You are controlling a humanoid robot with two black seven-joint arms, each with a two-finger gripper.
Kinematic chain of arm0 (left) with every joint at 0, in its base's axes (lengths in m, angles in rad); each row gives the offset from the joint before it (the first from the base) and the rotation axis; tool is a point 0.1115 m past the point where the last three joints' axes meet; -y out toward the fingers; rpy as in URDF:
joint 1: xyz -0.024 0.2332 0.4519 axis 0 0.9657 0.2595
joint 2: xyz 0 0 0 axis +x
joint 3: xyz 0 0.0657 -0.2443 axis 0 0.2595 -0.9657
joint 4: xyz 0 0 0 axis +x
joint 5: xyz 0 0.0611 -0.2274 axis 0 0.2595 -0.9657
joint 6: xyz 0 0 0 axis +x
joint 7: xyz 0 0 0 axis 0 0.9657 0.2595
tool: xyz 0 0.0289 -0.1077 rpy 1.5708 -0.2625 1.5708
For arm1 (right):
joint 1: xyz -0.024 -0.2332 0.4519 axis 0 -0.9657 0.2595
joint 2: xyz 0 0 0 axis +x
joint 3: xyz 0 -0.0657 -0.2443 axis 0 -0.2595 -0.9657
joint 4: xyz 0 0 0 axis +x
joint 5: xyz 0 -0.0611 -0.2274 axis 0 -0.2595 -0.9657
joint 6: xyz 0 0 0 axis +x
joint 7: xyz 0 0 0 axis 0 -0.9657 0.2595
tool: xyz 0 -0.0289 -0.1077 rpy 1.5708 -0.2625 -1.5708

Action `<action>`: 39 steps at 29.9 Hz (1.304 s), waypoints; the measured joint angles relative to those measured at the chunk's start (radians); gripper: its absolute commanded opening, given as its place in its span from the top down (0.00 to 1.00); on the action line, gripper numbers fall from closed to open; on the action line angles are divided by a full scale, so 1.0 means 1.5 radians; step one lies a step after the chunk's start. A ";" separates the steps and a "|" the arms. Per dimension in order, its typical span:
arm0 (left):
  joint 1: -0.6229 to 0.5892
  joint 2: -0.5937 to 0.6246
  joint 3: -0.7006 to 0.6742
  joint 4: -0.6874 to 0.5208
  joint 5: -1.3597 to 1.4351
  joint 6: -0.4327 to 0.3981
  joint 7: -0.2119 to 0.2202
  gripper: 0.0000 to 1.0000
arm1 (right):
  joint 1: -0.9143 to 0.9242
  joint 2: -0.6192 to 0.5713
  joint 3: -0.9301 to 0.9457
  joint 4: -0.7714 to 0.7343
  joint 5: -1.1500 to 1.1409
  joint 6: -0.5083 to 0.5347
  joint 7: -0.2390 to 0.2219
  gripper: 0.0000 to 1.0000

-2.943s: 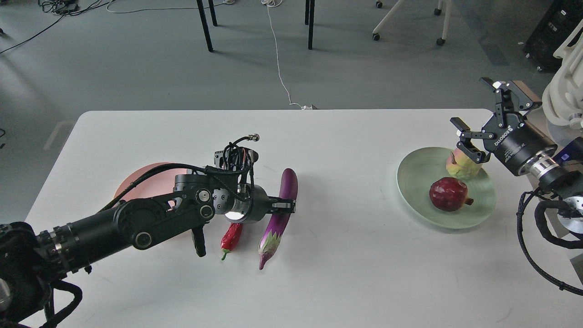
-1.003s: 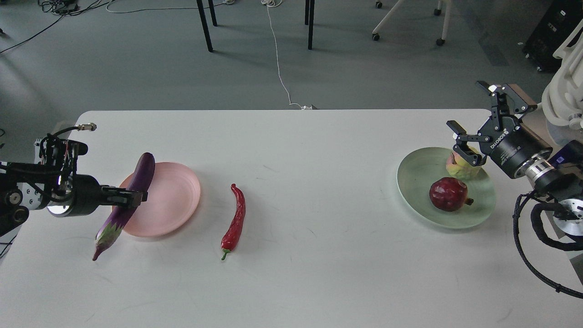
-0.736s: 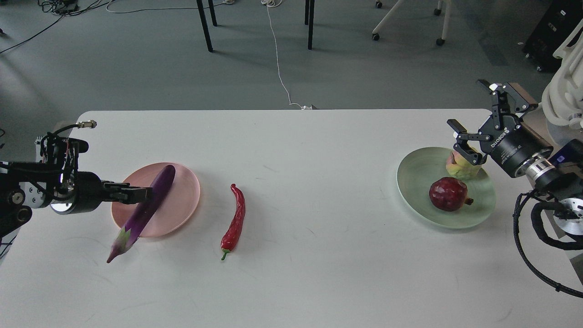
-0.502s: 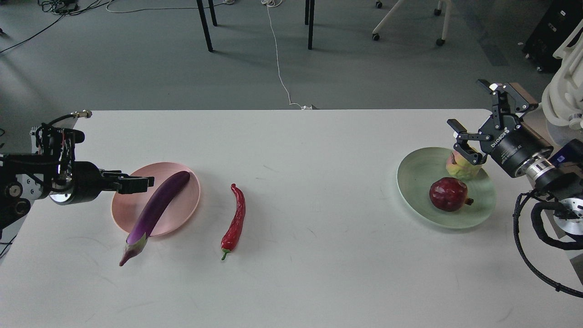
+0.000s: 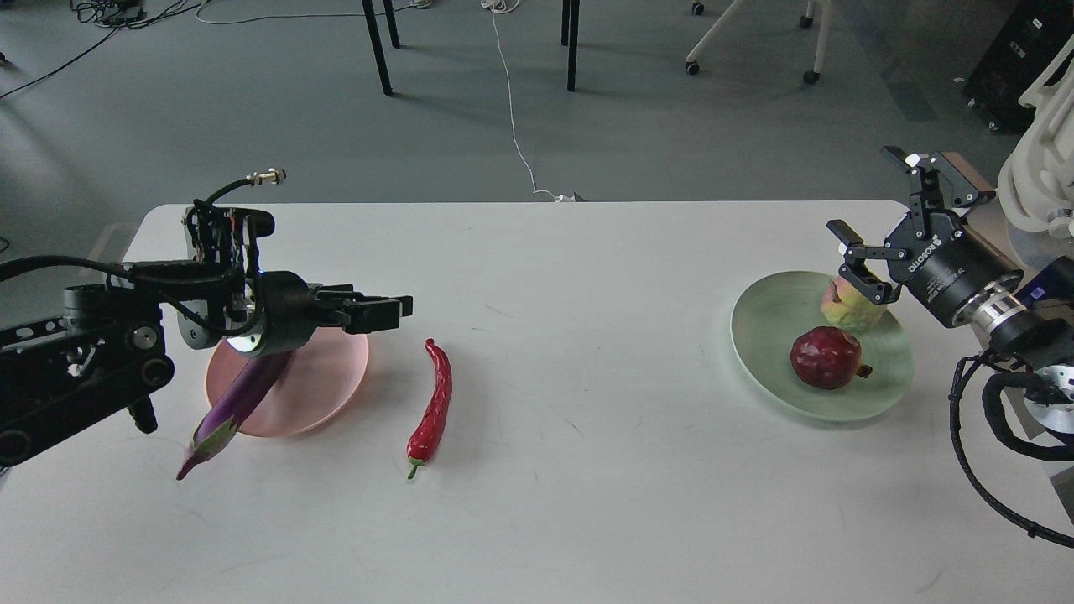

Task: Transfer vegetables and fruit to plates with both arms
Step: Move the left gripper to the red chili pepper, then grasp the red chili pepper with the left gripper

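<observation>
The purple eggplant (image 5: pixel 235 401) lies across the pink plate (image 5: pixel 323 390), its cap end hanging over the plate's front left rim. My left gripper (image 5: pixel 394 307) is open and empty above the plate's far right edge, pointing right towards the red chili pepper (image 5: pixel 433 407), which lies on the table right of the plate. The pomegranate (image 5: pixel 826 357) and the yellow-green fruit (image 5: pixel 849 304) sit on the pale green plate (image 5: pixel 772 335). My right gripper (image 5: pixel 868 222) is open and empty, held above the yellow-green fruit.
The white table (image 5: pixel 587 470) ends at a far edge behind the plates. Beyond it, the grey floor holds chair legs (image 5: pixel 377 46) and a white cable (image 5: pixel 513 109). My right arm's cables (image 5: pixel 977 419) hang at the table's right edge.
My left gripper carried the eggplant left to the pink plate, let it go there, and has now moved right and up over the plate towards the chili. The right arm barely moved.
</observation>
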 measured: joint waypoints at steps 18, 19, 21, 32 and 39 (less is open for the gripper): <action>0.012 -0.118 0.033 0.025 0.049 -0.002 0.064 0.02 | -0.008 -0.002 0.000 0.000 0.000 -0.001 0.000 0.02; 0.013 -0.118 0.033 0.028 0.051 -0.002 0.064 0.02 | -0.008 -0.001 0.000 0.000 0.000 -0.001 0.000 0.02; 0.014 -0.119 0.035 0.033 0.053 -0.002 0.064 0.02 | -0.009 0.000 0.000 0.000 0.000 -0.001 0.000 0.02; 0.032 -0.141 0.044 0.061 0.100 -0.003 0.064 0.02 | -0.012 -0.002 -0.001 0.001 -0.001 -0.001 0.000 0.02; 0.043 -0.143 0.045 0.078 0.102 -0.003 0.064 0.02 | -0.017 -0.003 0.000 0.001 -0.001 0.000 0.000 0.02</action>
